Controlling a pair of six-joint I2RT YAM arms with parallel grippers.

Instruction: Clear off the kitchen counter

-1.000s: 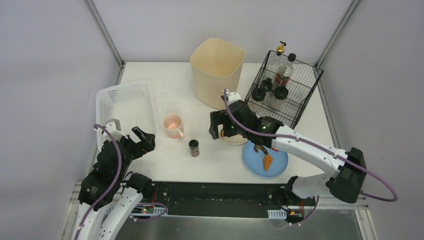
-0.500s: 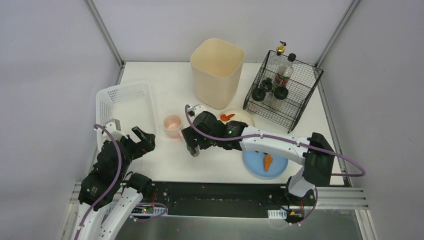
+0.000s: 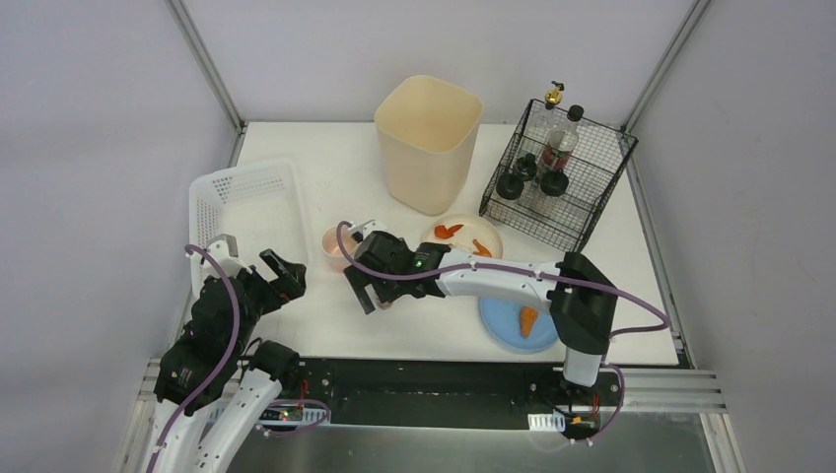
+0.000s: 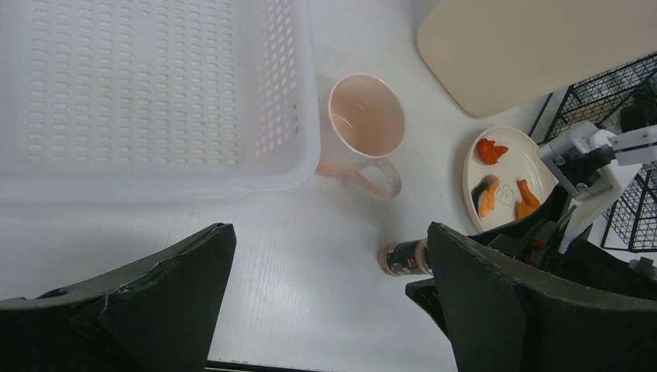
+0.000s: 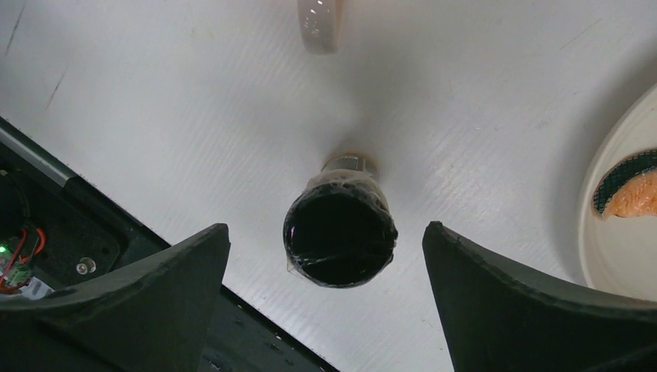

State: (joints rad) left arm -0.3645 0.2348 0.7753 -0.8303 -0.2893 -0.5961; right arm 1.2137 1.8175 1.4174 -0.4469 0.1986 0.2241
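Observation:
On the white kitchen counter stands a small dark spice jar with a black cap, upright near the front edge. My right gripper hangs open directly over it. Its fingers stand wide on either side of the cap without touching it. In the top view the right gripper covers most of the jar. The left wrist view shows the jar beside the right arm. My left gripper is open and empty at the front left, next to the white basket.
A pink mug sits just behind the jar. A cream plate of food pieces and a blue plate with an orange piece lie to the right. A tall cream bin and a black wire rack of bottles stand at the back.
My right arm has swung left from over the plates and now sits above the spice jar, still open. The left arm has not moved.

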